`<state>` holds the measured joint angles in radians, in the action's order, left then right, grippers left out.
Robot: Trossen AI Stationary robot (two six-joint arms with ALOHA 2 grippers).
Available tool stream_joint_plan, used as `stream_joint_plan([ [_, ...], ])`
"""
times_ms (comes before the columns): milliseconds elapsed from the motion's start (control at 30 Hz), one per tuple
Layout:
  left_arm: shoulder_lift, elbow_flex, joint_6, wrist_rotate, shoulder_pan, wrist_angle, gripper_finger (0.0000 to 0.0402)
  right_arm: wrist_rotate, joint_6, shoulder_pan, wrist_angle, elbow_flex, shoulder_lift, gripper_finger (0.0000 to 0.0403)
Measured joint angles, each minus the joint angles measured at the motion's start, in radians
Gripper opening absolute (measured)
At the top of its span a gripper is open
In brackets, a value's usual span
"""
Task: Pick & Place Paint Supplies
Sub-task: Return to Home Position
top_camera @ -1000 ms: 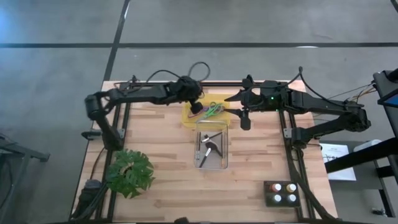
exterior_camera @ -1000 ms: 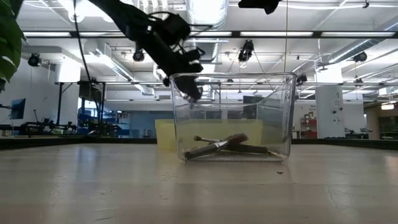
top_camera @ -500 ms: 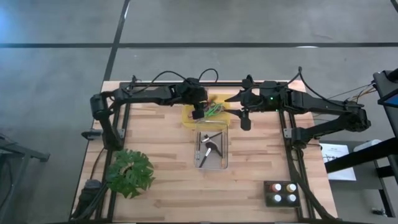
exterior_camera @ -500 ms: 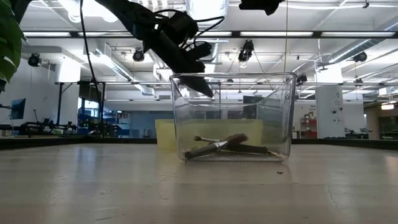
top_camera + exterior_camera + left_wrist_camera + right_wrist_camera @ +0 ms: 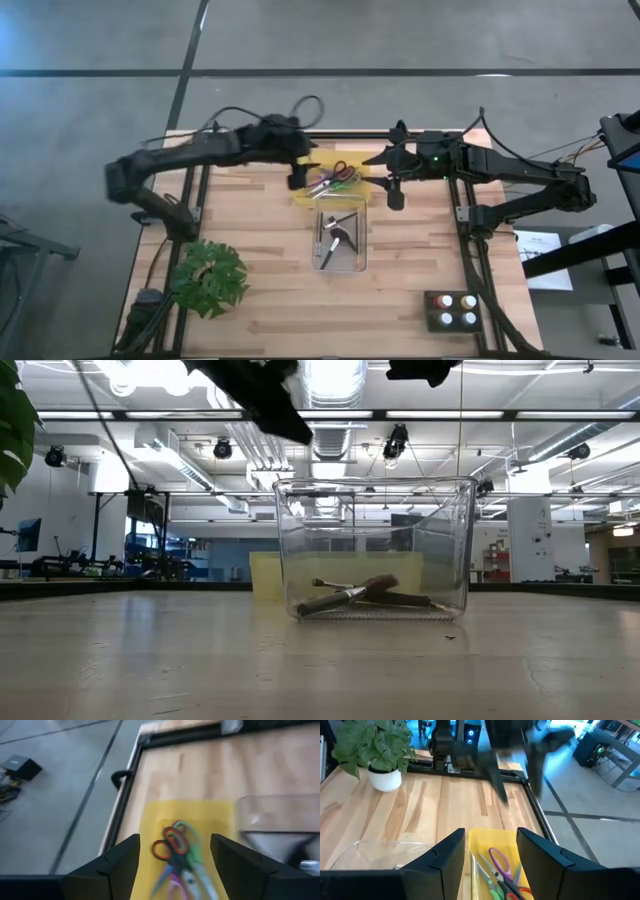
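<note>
Scissors point(image 5: 175, 851) in yellow bin point(image 5: 210, 820) | left hand point(image 5: 175, 840) apart, empty, above bin | right hand point(image 5: 491, 832) apart, empty, beside bin | risk: low homing swing could clip clear box point(image 5: 380, 520)

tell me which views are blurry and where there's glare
High view: the left arm is smeared, the right arm crisp. Left wrist view: the scissors in the yellow bin streak. Right wrist view: the left arm shows as a dark smear. Low view: ceiling lights glare above the clear bin.
</note>
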<state>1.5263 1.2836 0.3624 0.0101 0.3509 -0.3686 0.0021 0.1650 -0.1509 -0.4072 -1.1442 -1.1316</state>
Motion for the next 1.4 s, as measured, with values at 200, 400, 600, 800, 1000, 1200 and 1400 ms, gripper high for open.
stream_joint_plan([
  [200, -0.292, -0.153, -0.114, 0.086, -0.033, -0.023, 0.0251, 0.0, 0.0, 0.0, -0.009, 0.021, 0.001, 0.0178],
  [400, -0.568, -0.484, -0.213, 0.088, -0.081, 0.27, 0.0251, -0.001, -0.026, 0.0, 0.017, 0.064, 0.01, 0.0178],
  [600, -0.678, -0.83, -0.276, 0.088, -0.121, 0.737, 0.0252, -0.002, -0.089, 0.003, 0.034, 0.084, 0.024, 0.0178],
  [800, -0.675, -1.026, -0.286, 0.118, -0.128, 0.943, 0.0252, -0.012, -0.155, 0.034, 0.071, 0.12, 0.037, 0.0178],
  [1000, -0.719, -1.144, -0.342, 0.132, -0.13, 0.973, 0.0252, -0.001, -0.224, 0.071, 0.109, 0.156, 0.064, 0.0178],
  [1200, -0.817, -1.224, -0.349, 0.16, -0.137, 0.973, 0.0252, 0.002, -0.269, 0.1, 0.141, 0.157, 0.091, 0.0178],
  [1400, -0.966, -1.278, -0.337, 0.178, -0.139, 0.862, 0.0252, 0.002, -0.293, 0.142, 0.159, 0.157, 0.123, 0.0178],
])
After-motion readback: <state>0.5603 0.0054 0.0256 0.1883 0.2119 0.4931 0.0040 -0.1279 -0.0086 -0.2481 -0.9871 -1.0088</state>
